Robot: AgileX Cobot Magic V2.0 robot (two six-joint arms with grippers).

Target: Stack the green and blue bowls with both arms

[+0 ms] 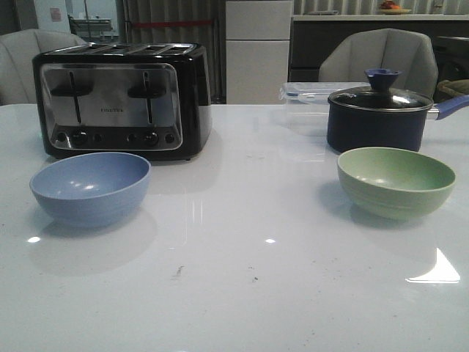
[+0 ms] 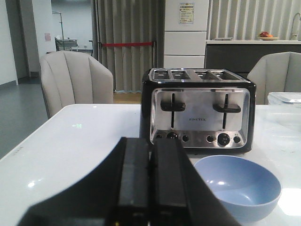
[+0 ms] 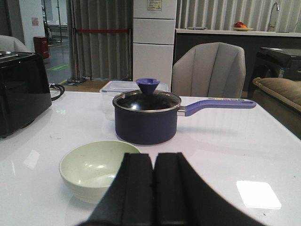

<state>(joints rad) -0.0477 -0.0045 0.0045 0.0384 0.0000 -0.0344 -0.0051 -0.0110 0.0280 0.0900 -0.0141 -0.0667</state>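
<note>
The blue bowl (image 1: 91, 188) stands upright and empty on the white table, left of centre, in front of the toaster. It also shows in the left wrist view (image 2: 240, 187). The green bowl (image 1: 396, 181) stands upright and empty on the right, in front of the navy pot. It also shows in the right wrist view (image 3: 94, 167). Neither arm shows in the front view. My left gripper (image 2: 150, 141) is shut and empty, short of the blue bowl. My right gripper (image 3: 154, 157) is shut and empty, short of the green bowl.
A black and silver four-slot toaster (image 1: 117, 99) stands behind the blue bowl. A dark navy pot with glass lid (image 1: 379, 114) and long handle stands behind the green bowl, with a clear plastic container (image 1: 308, 99) behind it. Chairs stand beyond the far table edge.
</note>
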